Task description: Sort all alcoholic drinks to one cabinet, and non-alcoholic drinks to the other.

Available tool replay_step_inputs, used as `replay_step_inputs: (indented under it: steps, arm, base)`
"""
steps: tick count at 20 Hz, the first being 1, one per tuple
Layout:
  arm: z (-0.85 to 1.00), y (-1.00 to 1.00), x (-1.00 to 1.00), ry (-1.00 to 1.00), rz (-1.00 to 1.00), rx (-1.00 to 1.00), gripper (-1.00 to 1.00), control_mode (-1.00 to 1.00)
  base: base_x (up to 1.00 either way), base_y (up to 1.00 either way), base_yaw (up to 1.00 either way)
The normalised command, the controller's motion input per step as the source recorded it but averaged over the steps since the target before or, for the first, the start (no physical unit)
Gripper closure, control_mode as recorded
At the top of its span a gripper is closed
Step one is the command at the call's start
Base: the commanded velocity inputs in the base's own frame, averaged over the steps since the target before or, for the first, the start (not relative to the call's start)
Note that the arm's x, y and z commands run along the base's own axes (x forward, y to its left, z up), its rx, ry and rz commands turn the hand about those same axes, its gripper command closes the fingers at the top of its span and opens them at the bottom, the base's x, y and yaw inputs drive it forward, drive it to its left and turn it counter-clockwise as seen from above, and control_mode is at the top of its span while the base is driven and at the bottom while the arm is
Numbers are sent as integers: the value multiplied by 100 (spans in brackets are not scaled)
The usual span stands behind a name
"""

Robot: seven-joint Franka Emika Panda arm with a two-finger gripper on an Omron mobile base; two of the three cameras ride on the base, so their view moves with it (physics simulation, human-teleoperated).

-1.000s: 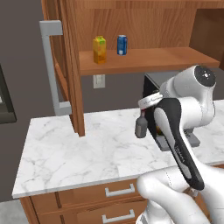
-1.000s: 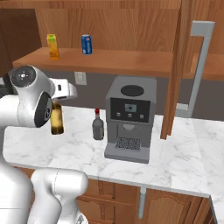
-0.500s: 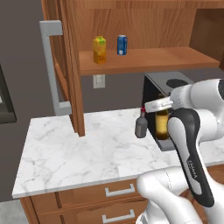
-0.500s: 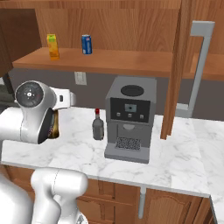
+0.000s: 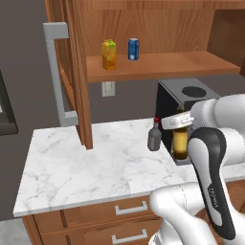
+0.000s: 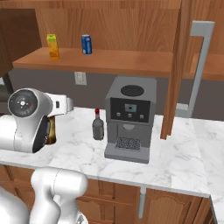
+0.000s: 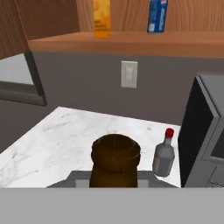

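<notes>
Hand view: the brown beer bottle [image 7: 115, 161] is being seen from close up at the bottom centre, its rounded brown body rising in front of the marble counter [image 7: 70, 135].
Gripper: the gripper [image 5: 179, 122] is being kept closed on the brown beer bottle, with the white hand lying across the bottle's top in the left base view.
Brown beer bottle: it is being held upright beside the front of the coffee machine [image 5: 179, 93]; in the right base view a strip of it [image 6: 51, 130] is being shown behind the arm's white joint.
Grey bottle: the squat grey bottle [image 5: 154, 136] with its red cap is being left standing on the counter, just beside the coffee machine's left side and near the held bottle.
Juice carton: the yellow-orange juice carton [image 5: 108, 54] is being shown upright on the open cabinet's wooden shelf [image 5: 191, 64].
Soda can: the blue soda can [image 5: 133, 49] is being shown on the same shelf, near the carton and apart from it.
Cabinet door: the open wooden door [image 5: 76, 72] with its grey handle [image 5: 57, 76] is being seen at the left of the shelf.
</notes>
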Motion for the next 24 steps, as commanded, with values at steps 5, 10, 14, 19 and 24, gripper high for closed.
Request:
replay_step_inputs:
  steps: [5, 10, 14, 19, 24]
  arm:
    - [0, 0, -13, 0, 0, 0, 100, 100]
    - [0, 0, 0, 0, 0, 0, 100, 100]
    - [0, 0, 0, 0, 0, 0, 100, 100]
    - [0, 0, 0, 0, 0, 0, 100, 100]
    - [0, 0, 0, 0, 0, 0, 100, 100]
  base:
    - [-68, 0, 0]
    - [-99, 0, 0]
    - [-68, 2, 0]
    - [-15, 0, -22]
    - [0, 0, -55]
